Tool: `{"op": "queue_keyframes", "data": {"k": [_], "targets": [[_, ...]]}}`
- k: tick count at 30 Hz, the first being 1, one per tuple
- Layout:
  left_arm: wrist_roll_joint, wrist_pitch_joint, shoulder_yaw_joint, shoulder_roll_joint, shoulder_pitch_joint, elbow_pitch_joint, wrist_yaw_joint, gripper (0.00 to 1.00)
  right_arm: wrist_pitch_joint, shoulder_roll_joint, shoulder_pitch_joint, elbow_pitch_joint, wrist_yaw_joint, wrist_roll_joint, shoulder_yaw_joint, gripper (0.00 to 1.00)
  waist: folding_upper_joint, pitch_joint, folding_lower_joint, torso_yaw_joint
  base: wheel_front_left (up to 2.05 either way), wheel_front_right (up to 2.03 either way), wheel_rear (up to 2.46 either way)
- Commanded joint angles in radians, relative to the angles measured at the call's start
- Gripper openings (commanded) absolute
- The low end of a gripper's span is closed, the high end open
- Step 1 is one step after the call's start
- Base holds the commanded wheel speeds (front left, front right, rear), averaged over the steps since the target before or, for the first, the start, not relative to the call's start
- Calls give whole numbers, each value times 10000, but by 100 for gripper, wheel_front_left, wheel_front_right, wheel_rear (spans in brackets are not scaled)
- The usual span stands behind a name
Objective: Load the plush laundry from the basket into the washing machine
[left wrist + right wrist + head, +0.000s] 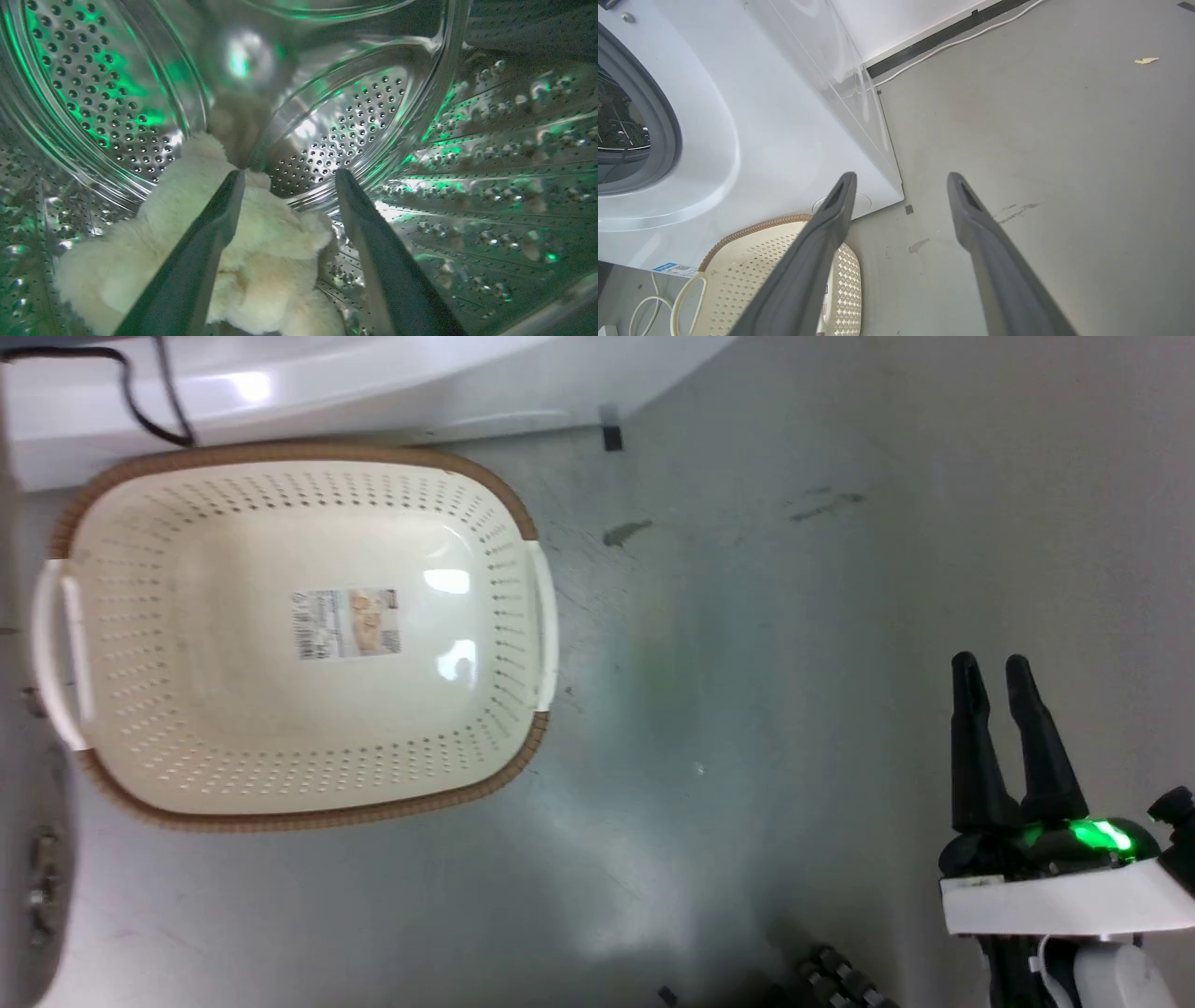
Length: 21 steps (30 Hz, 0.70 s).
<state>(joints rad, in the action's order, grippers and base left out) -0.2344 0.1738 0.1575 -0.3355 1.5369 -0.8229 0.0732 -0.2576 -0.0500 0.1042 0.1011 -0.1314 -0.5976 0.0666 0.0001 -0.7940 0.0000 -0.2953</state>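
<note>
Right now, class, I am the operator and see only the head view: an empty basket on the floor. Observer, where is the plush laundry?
Observer: The plush laundry lies inside the steel drum of the washing machine.
Operator: Does the left hand grip it?
Observer: No, the left hand is open, its fingers spread over the plush.
Operator: Where is the machine's opening?
Observer: The grey-ringed opening sits higher on the machine's front than the basket.

Beneath my left gripper (289, 174) the plush laundry (271, 266) is shaggy cream cloth, lying on the glossy perforated steel of the washing machine (355, 116). Left of my right gripper (990, 663), the basket (233, 747) is smooth, shiny plastic with a woven-look brown rim, and the floor (794, 616) is matt grey.
</note>
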Motion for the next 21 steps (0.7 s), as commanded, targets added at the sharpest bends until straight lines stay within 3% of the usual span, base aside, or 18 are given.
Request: {"op": "queue_keyframes", "data": {"k": [1,8,16,21], "targets": [[-57,67,26,37,-69,-29,24,100,-42,-2,175,-30,7,33,-28,100,-1,187,0,184,0,0,0],[-446,421,152,668,-1051,-244,171,100,-42,-2,525,-346,7,392,-290,100,-1,1025,0,829,0,0,0],[-825,786,266,1459,-3306,-549,185,100,-42,-2,498,-814,7,846,-478,100,-1,2826,0,1608,0,0,0],[-961,858,201,1642,-4645,-451,136,100,-42,-2,269,-1180,7,1100,-435,100,-1,3883,0,1821,0,0,0]]}}
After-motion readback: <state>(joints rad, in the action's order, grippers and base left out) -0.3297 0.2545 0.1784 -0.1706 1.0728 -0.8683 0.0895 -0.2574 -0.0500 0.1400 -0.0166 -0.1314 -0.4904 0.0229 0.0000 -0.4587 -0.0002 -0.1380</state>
